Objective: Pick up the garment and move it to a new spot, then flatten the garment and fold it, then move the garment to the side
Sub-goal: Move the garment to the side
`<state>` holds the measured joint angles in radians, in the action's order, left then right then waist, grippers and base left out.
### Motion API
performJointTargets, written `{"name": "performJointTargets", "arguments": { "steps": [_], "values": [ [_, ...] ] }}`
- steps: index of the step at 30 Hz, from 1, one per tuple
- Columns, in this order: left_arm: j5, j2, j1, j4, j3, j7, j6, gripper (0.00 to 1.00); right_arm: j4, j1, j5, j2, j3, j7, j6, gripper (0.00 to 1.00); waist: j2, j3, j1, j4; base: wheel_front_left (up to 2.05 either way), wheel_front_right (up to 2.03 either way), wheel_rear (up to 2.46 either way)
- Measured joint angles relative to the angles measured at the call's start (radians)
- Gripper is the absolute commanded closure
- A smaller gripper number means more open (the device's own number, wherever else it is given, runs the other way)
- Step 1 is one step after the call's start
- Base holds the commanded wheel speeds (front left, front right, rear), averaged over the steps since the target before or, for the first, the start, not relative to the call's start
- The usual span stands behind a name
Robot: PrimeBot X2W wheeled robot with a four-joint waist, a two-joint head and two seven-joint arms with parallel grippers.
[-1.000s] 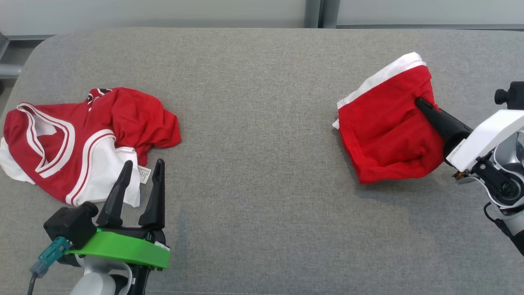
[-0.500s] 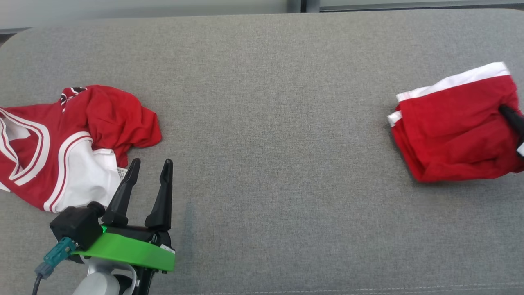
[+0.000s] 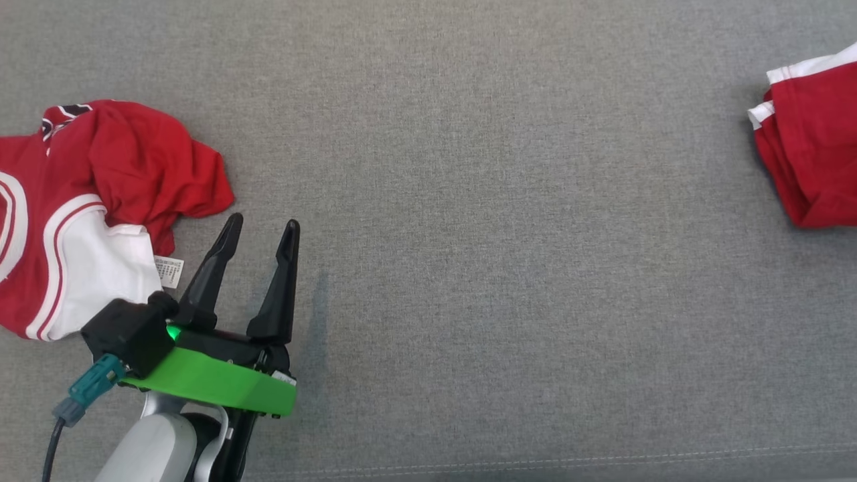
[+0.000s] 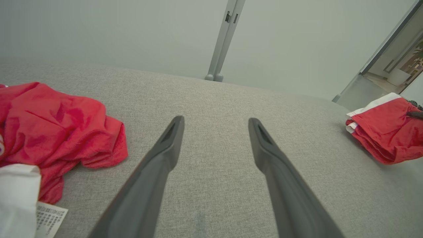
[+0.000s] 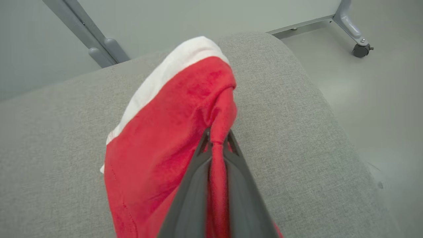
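Note:
The garment (image 3: 813, 134) is a folded red piece with a white band, lying at the far right of the grey padded table (image 3: 469, 201). My right gripper (image 5: 216, 135) is shut on a pinched ridge of its red cloth (image 5: 165, 138), near the table's rounded right end. In the left wrist view the garment (image 4: 383, 132) lies far to the right. My left gripper (image 3: 263, 224) is open and holds nothing, hovering low over the table (image 4: 215, 120) just right of a crumpled jersey.
A crumpled red and white jersey (image 3: 100, 201) with a care label lies at the table's left, its red folds (image 4: 49, 125) close to my left fingers. Past the table's right edge (image 5: 333, 109) is pale floor with a caster wheel (image 5: 362, 49). Grey posts stand behind.
The head camera has tilted down and shifted. My right gripper has carried the folded garment further right, away from the jersey, and has left the head view. The left gripper stays open.

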<state>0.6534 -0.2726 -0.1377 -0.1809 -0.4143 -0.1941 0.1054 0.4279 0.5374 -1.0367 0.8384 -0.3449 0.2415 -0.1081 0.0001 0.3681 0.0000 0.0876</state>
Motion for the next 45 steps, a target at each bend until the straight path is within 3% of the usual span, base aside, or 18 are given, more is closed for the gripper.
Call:
{"name": "performJointTargets", "arguments": {
  "steps": [10, 19, 21, 23, 24, 33, 37, 45],
  "values": [
    [-0.025, -0.012, -0.046, -0.038, 0.031, 0.014, 0.0, 0.0, 0.063, 0.111, 0.08, 0.036, -0.01, 0.005, -0.008, 1.0, 0.0, 0.115, 0.0, -0.008, 0.0, 0.0, 0.0],
    [-0.035, -0.012, -0.058, -0.058, 0.074, 0.007, 0.002, 0.0, 0.166, 0.13, 0.081, 0.02, 0.006, -0.013, -0.01, 1.0, 0.0, 0.163, 0.0001, -0.012, 0.0, 0.0, 0.0],
    [-0.042, -0.015, -0.058, -0.061, 0.089, 0.007, 0.002, 0.0, 0.174, 0.14, 0.086, 0.014, 0.005, -0.023, -0.01, 0.88, 0.0, 0.166, 0.0001, -0.016, 0.0, 0.0, 0.0],
    [-0.043, -0.019, -0.058, -0.06, 0.089, 0.007, 0.002, 0.0, 0.196, 0.147, 0.105, 0.012, 0.006, -0.05, -0.01, 0.48, 0.0, 0.168, 0.0001, -0.02, 0.0, 0.0, 0.0],
    [-0.043, -0.019, -0.058, -0.06, 0.09, 0.007, 0.002, 0.0, 0.207, 0.15, 0.117, 0.013, 0.005, -0.057, -0.015, 0.0, 0.0, 0.168, 0.0, -0.021, 0.0, 0.0, 0.0],
    [-0.051, -0.02, -0.058, -0.061, 0.094, 0.008, 0.01, 0.0, 0.292, 0.15, 0.141, 0.006, 0.002, -0.096, -0.016, 0.0, 0.0, 0.147, 0.0, -0.033, 0.0, 0.0, 0.0],
    [-0.051, -0.02, -0.057, -0.06, 0.096, 0.008, 0.01, 0.0, 0.338, 0.142, 0.118, -0.032, 0.04, -0.138, -0.016, 0.0, 0.0, 0.13, 0.0001, -0.032, 0.0, 0.0, 0.0],
    [-0.046, -0.003, -0.056, -0.047, 0.145, -0.015, 0.011, 0.0, 0.307, 0.131, 0.105, -0.039, 0.131, -0.378, -0.017, 0.0, 0.0, 0.081, 0.0, -0.031, 0.0, 0.0, 0.0]
  ]
}}
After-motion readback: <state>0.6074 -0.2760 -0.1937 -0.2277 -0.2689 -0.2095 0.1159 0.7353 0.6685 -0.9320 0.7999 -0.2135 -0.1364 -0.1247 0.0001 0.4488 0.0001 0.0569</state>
